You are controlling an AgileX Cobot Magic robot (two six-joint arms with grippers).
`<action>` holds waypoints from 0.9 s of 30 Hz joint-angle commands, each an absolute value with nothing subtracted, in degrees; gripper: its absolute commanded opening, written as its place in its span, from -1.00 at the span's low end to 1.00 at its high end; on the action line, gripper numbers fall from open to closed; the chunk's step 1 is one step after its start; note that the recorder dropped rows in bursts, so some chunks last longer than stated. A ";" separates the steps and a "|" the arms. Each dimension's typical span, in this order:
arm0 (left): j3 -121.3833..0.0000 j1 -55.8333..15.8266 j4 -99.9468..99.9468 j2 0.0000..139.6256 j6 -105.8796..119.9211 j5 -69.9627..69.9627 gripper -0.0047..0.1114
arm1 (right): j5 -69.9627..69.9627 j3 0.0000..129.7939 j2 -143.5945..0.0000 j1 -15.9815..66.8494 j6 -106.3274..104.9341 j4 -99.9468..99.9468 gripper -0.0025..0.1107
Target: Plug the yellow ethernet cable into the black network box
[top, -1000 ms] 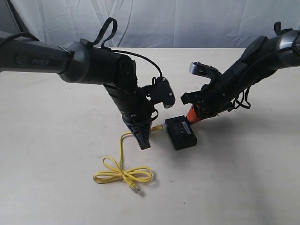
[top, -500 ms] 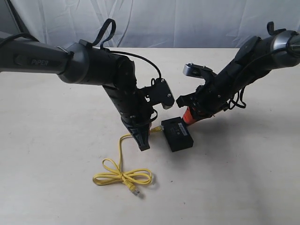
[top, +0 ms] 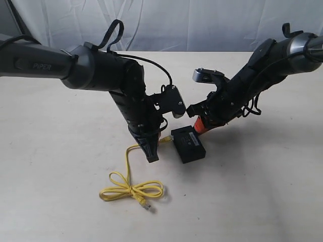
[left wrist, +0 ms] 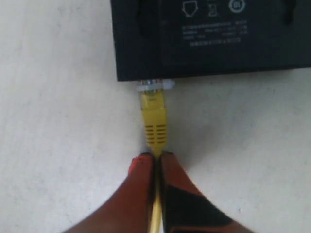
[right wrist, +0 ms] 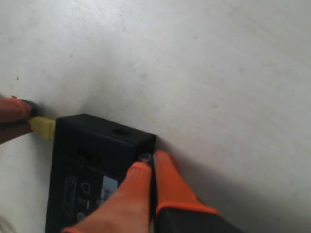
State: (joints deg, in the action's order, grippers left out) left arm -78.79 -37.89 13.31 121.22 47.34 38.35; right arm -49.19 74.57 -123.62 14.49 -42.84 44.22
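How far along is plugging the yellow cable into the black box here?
Done: the left claw grips the yellow ethernet cable behind its plug, lined up with the black network box. In hand: the plug tip is at the side port, and the shut right claw appears to brace the far corner. Left: full seating, since clear plastic shows outside, then release.

Your pale table [top: 262, 191] carries 2 things. The black network box [top: 188, 144] lies flat just ahead of the jaws of the left gripper [left wrist: 155, 156], a corner touching the tips of the right gripper [right wrist: 149, 160]. The yellow ethernet cable [top: 132, 189] runs from the box's side, through the left jaws, into loops lying on the table.
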 commanded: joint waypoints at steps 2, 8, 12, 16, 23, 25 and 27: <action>-79.00 -38.34 15.88 120.70 47.44 34.44 -0.92 | -51.50 74.43 -123.58 15.98 -43.53 46.67 -0.97; -79.00 -38.34 15.88 120.70 47.23 34.91 -0.92 | -50.98 74.54 -122.08 15.27 -40.21 44.31 -0.97; -79.00 -38.34 15.88 120.70 47.09 35.12 -0.92 | -50.62 74.54 -121.91 12.74 -36.11 41.41 -0.97; -79.00 -38.34 15.88 120.70 47.09 35.12 -0.92 | -50.45 74.54 -121.91 10.68 -35.32 40.97 -0.97; -79.00 -38.34 15.72 120.70 47.09 35.12 -0.92 | -48.90 74.54 -121.91 9.83 -34.78 40.31 -0.97; -79.00 -38.34 15.72 120.70 47.09 35.12 -0.92 | -48.87 74.54 -121.91 9.83 -34.30 39.89 -0.97; -79.00 -38.34 15.72 120.70 47.09 35.12 -0.92 | -48.43 74.54 -121.91 9.83 -32.81 38.47 -0.97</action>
State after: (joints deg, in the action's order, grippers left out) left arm -78.79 -38.11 15.24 121.22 47.34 35.62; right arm -49.25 74.57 -122.59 10.15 -34.27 39.98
